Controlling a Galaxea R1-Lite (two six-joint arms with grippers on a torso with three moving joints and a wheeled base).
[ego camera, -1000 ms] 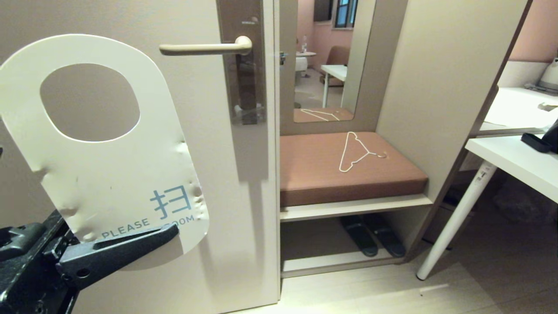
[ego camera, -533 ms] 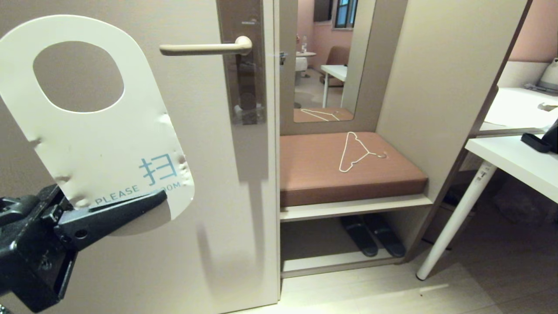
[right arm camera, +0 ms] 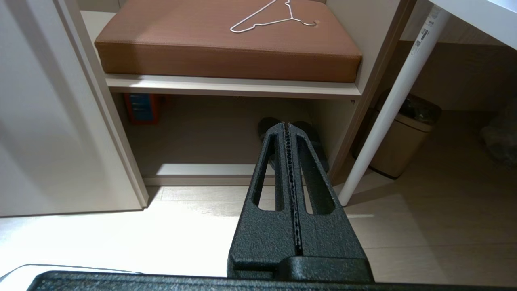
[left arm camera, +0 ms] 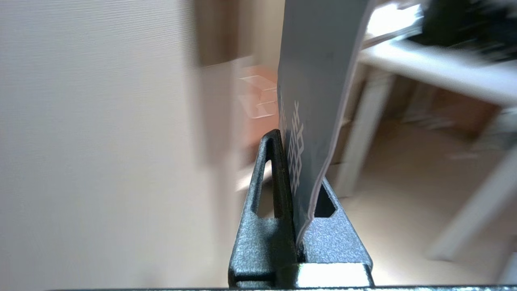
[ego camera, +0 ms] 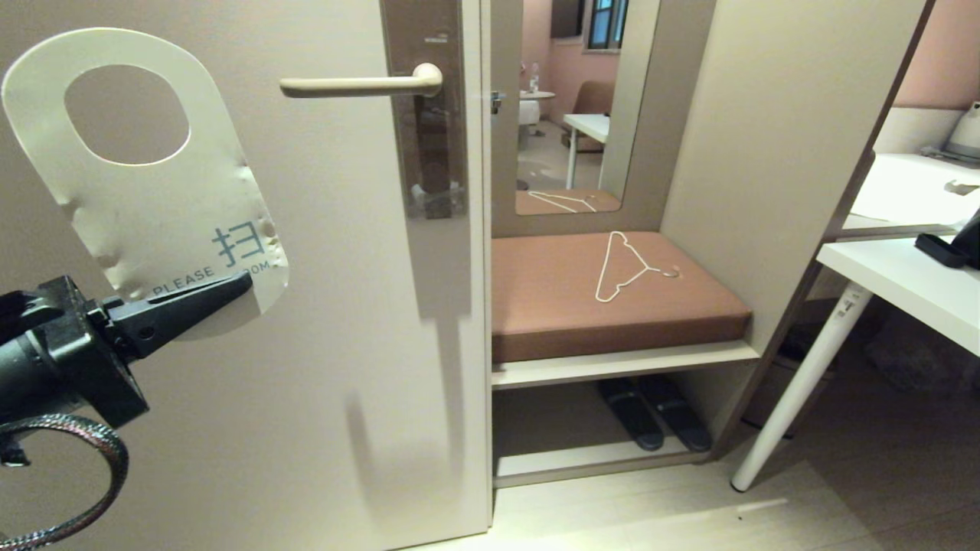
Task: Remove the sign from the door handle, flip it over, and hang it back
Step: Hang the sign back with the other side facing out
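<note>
White side outward, the sign [ego camera: 145,184] stands upright, pinched at its lower end by the left gripper [ego camera: 230,287]. Its arm reaches level toward the door, left of the door handle [ego camera: 360,83].

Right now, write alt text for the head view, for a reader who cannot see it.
The left pincer clamps the bottom edge of a white round-ended card sign, held up left of the bare cream lever door handle. Right of the door, a white wire hanger lies on a brown bench cushion.

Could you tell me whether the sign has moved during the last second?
Yes. The sign has risen and receded toward the door, its hole now about level with the fixed door handle.
</note>
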